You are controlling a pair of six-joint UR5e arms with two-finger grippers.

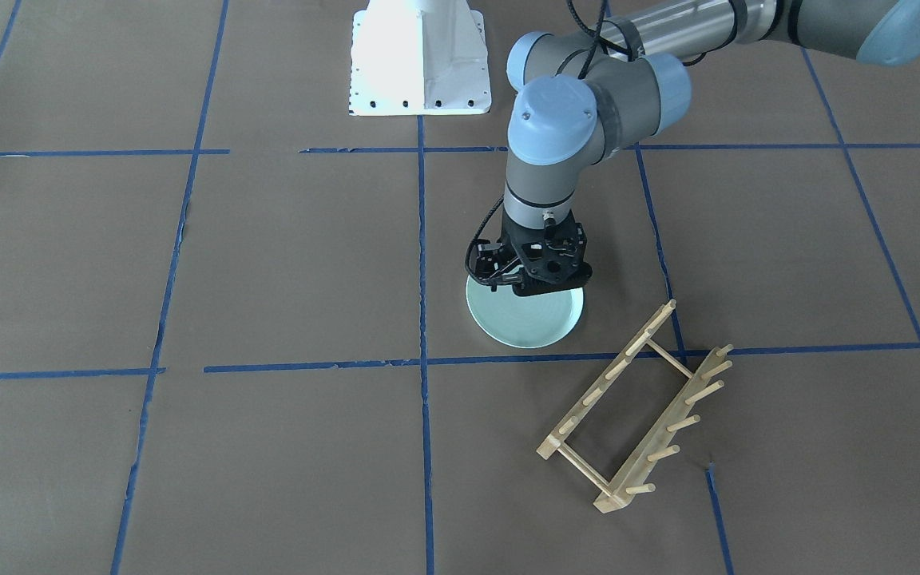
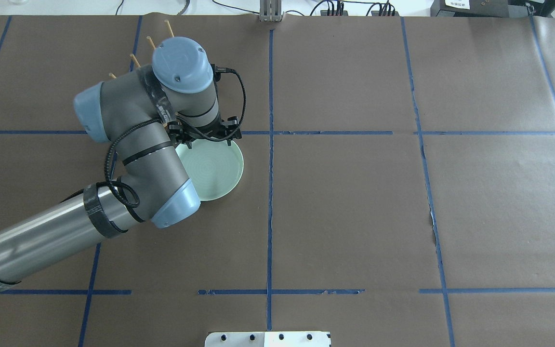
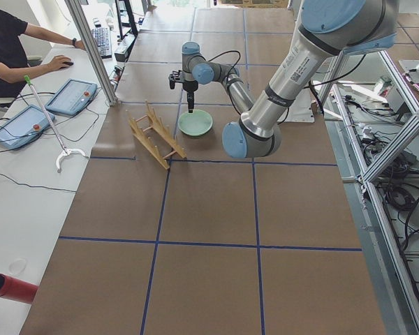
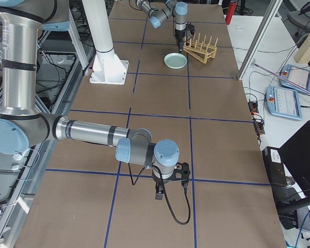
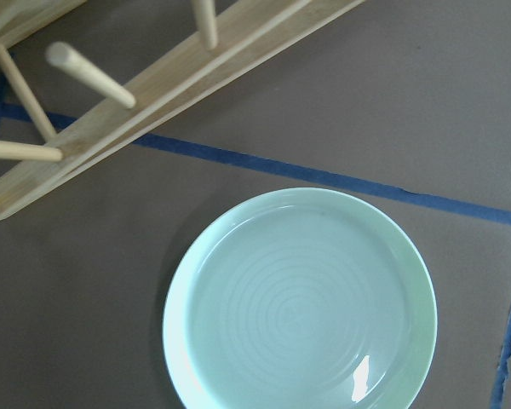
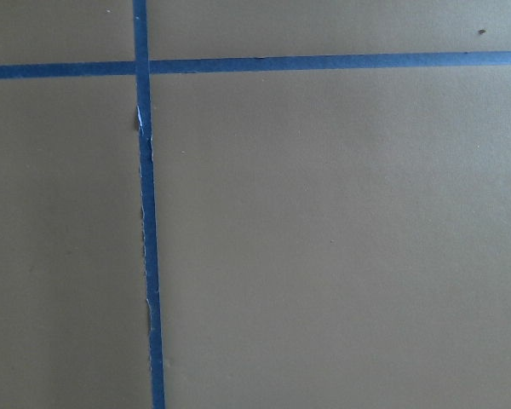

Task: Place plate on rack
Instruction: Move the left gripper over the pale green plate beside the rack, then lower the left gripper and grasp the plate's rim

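Observation:
The pale mint-green plate [image 1: 528,326] lies flat on the brown paper; it also shows in the overhead view [image 2: 217,168] and in the left wrist view [image 5: 298,298]. My left gripper [image 1: 544,289] hangs straight down above the plate, clear of it; I cannot tell whether it is open or shut, and no fingers show in its wrist view. The light wooden rack [image 1: 665,427] stands beside the plate, on its far side from the robot base, pegs up; the arm mostly hides it from overhead, where only peg tips [image 2: 150,42] show. My right gripper [image 4: 159,195] hangs over bare paper far from both; I cannot tell its state.
The white robot base [image 1: 420,60] stands at the table's robot-side edge. Blue tape lines [image 6: 145,213] cross the brown paper. An operator [image 3: 14,49] sits at a side desk with tablets. A red cylinder [image 3: 10,287] lies off the table's corner.

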